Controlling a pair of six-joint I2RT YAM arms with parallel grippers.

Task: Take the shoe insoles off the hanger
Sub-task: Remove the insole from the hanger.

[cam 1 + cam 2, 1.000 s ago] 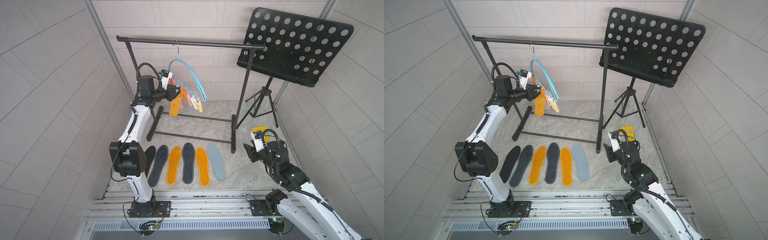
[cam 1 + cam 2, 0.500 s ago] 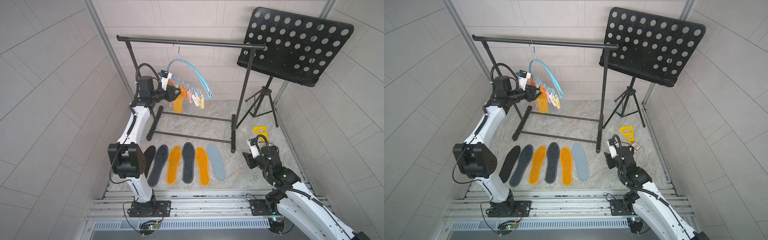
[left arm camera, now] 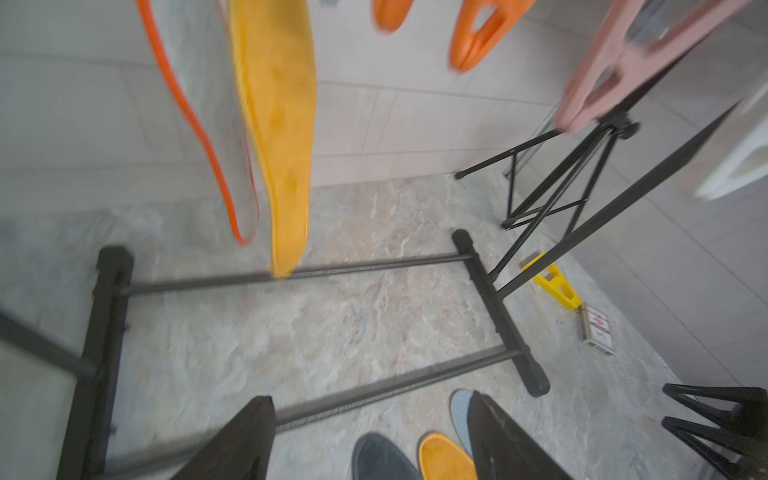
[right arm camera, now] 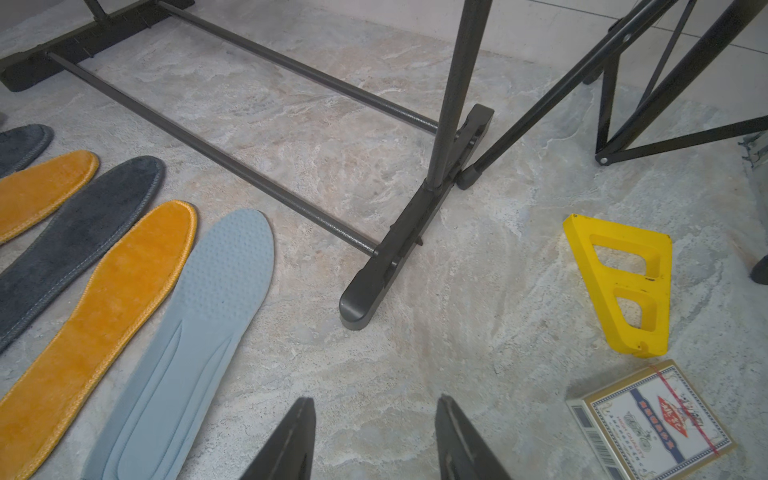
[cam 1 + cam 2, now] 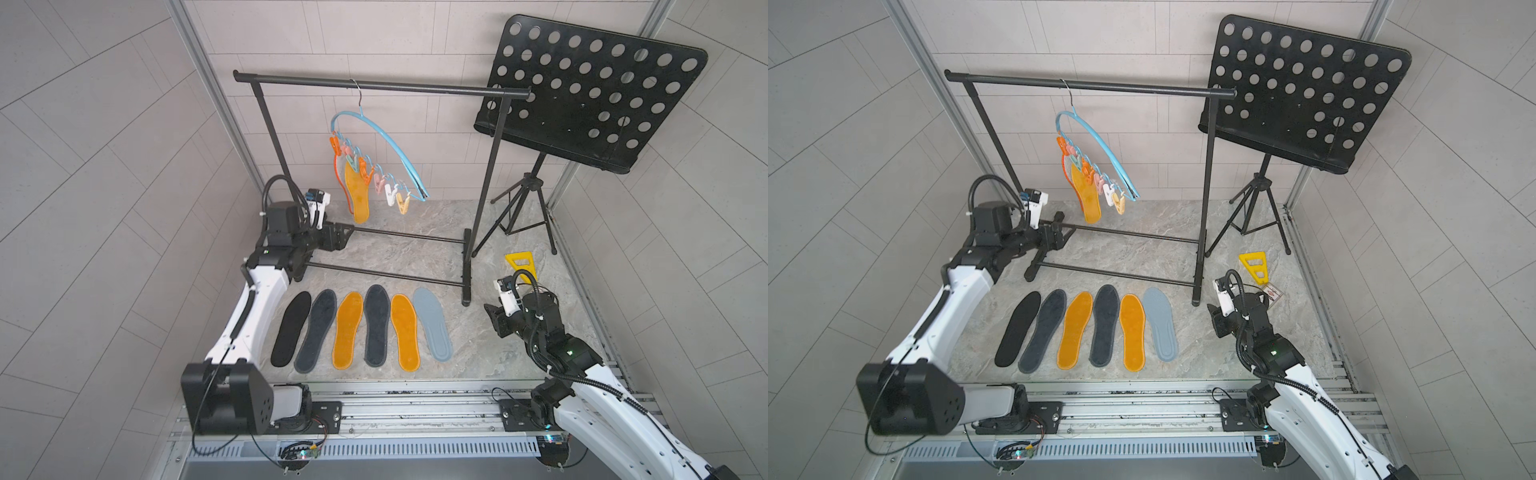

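The job looks mostly done. Six insoles [image 5: 376, 326] lie flat in a row on the near part of the desk [image 5: 399, 257]. From left to right they are black, dark grey, orange-yellow, dark grey, orange-yellow and light grey-blue.

The hanger [image 5: 376, 126] hangs tilted by its hook from the black rack [image 5: 374, 85] at the far side, and two pieces are left on it. One is an orange-yellow insole [image 5: 358, 195] dangling among the clips [image 5: 390, 195]. Just left of it is a thin red-orange insole [image 5: 337, 174], which shows only edge-on, so I take it for an insole rather than know it.

The left claw [image 5: 343, 235] sits low, left of the hanging pair and clear of them, with its jaws apart and empty. The right claw [image 4: 376, 401] hovers over bare desk on the right, jaws apart, holding nothing.
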